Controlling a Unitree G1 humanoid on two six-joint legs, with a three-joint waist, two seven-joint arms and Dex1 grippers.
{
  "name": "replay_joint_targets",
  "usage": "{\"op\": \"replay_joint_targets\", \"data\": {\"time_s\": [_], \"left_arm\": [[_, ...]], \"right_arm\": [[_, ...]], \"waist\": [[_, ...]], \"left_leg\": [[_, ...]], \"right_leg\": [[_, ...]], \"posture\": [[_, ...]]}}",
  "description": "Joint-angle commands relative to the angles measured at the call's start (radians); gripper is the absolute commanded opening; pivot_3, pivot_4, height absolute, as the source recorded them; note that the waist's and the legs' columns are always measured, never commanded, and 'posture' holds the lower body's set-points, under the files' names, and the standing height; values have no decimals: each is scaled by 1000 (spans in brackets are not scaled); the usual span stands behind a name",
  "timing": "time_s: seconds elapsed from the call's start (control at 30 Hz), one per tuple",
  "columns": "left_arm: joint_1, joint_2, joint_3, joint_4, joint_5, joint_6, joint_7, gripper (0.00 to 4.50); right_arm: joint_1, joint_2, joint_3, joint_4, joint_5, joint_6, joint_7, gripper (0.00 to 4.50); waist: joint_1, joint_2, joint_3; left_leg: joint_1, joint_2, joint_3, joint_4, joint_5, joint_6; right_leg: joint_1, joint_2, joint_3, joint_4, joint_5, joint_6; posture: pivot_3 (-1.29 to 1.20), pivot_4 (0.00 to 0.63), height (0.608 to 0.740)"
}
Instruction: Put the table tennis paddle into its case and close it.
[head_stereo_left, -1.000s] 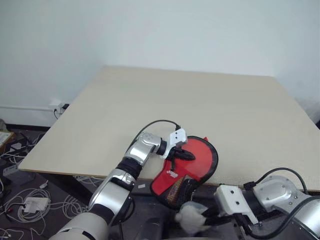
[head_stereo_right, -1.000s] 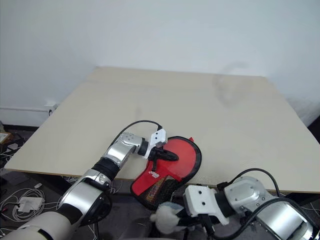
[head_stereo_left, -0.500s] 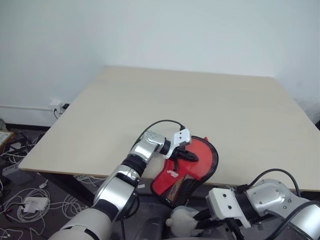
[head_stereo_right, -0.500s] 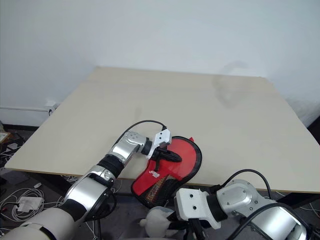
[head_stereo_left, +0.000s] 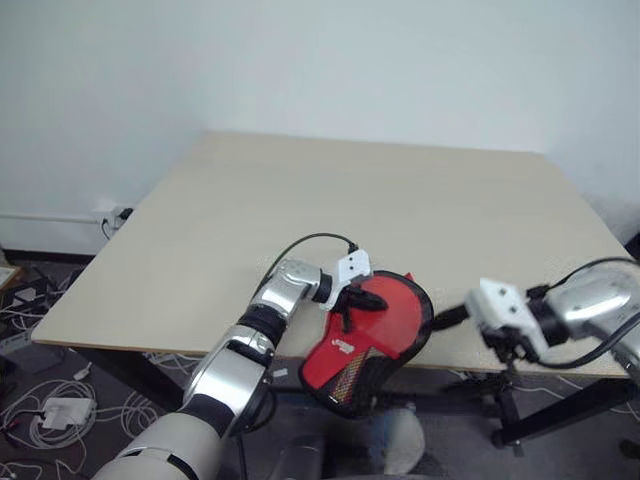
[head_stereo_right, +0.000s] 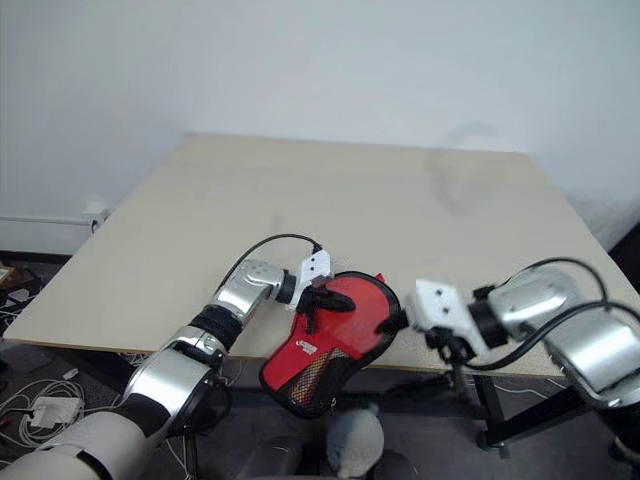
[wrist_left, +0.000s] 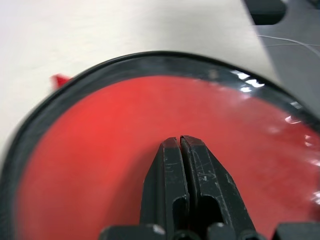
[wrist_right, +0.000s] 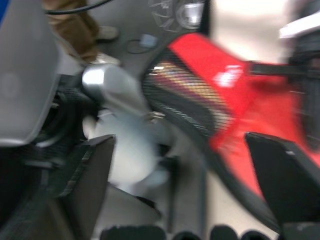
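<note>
The red case (head_stereo_left: 398, 318) with black trim lies at the table's front edge, its mesh-pocket end (head_stereo_left: 352, 378) hanging past the edge. My left gripper (head_stereo_left: 352, 308) is shut, its tips (wrist_left: 179, 142) pressing on the case's round red face with nothing between them. My right gripper (head_stereo_left: 452, 318) stands open just to the right of the case, fingers (wrist_right: 280, 170) spread wide and empty. The table tennis paddle is hidden.
The pale wooden table (head_stereo_left: 350, 200) stretches wide behind the case. A pale grey-white soft lump (head_stereo_right: 355, 440) sits low below the front edge. Cables and a white power strip (head_stereo_left: 60, 410) lie on the floor at the left.
My right arm rose from below the table edge to beside the case, opened and let go of the pale lump, which now sits lower. The left gripper stayed on the case.
</note>
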Motion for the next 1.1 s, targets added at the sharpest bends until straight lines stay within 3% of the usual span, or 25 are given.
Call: {"op": "replay_joint_targets", "data": {"time_s": [0.03,0.17,0.37,0.57,0.83,1.1], "left_arm": [[33,37,53,-47,-26,26,33,0],[103,85,115,-199,-74,74,69,516],[259,156,195,-579,-160,221,135,2387],[411,199,315,-955,-268,437,287,4376],[615,192,443,-1254,-425,640,460,4482],[677,214,489,-1295,-474,656,535,4482]], "right_arm": [[-137,87,7,174,-72,-51,-59,4463],[-224,229,25,333,-134,-61,-175,4500],[-218,345,33,431,-186,-89,-255,4500],[-174,418,30,462,-213,-94,-332,4500],[-134,477,-15,479,-261,-44,-523,4500],[-72,547,-30,509,-290,12,-662,4500]], "waist": [[-11,0,0],[-21,0,0],[-22,1,0],[-24,3,1],[-23,5,1],[-23,6,1]], "left_leg": [[0,0,0,0,0,0],[-1,0,0,-2,1,-3],[-14,-1,1,0,4,-10],[-14,-2,1,1,5,-10],[-11,-2,1,1,6,-13],[-8,-2,1,0,9,-16]], "right_leg": [[-1,0,0,0,0,0],[-3,0,0,0,0,0],[-14,0,1,2,2,-1],[-14,0,0,3,3,0],[-11,2,-5,3,4,3],[-8,6,-8,3,4,3]], "posture": [[0,0,707],[0,0,707],[0,0,707],[0,0,707],[0,0,707],[0,0,707]]}}
